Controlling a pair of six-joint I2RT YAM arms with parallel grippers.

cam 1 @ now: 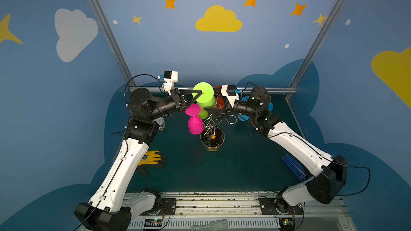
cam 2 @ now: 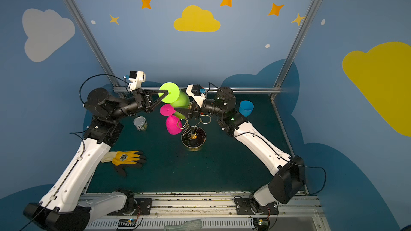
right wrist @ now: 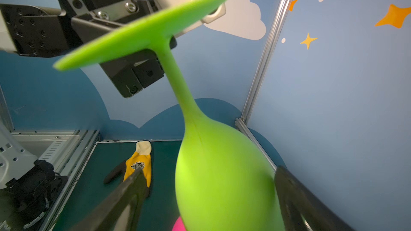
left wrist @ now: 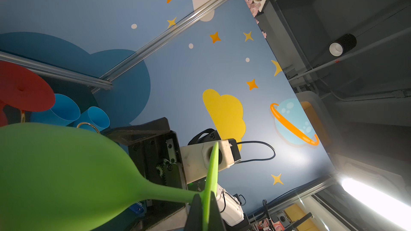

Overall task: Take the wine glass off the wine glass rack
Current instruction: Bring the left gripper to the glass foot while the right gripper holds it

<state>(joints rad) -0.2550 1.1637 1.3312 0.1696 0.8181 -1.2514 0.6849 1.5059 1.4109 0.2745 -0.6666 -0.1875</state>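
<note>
A green wine glass point(cam 1: 205, 105) point(cam 2: 181, 102) hangs upside down, foot upward, above the wine glass rack point(cam 1: 212, 140) point(cam 2: 193, 138), a gold wire stand on a round dark base. My left gripper point(cam 1: 200, 93) point(cam 2: 167, 94) point(left wrist: 205, 196) is shut on the edge of the glass's foot. In the right wrist view the green bowl point(right wrist: 222, 174) sits between the spread fingers of my right gripper point(right wrist: 209, 171) point(cam 1: 209, 107), which is open; one finger is apart from the bowl. No rack wire shows around the green stem. A pink glass point(cam 1: 195, 124) point(cam 2: 173, 125) hangs upside down on the rack.
A red glass point(cam 1: 220, 101) point(left wrist: 22, 89) is behind the green one. Blue cups point(cam 2: 246, 107) point(left wrist: 64, 110) stand at the back right, a tin can point(cam 2: 140, 123) at the left. A yellow glove point(cam 1: 152, 157) point(right wrist: 139, 163) lies front left, a blue tool point(cam 1: 293, 167) front right.
</note>
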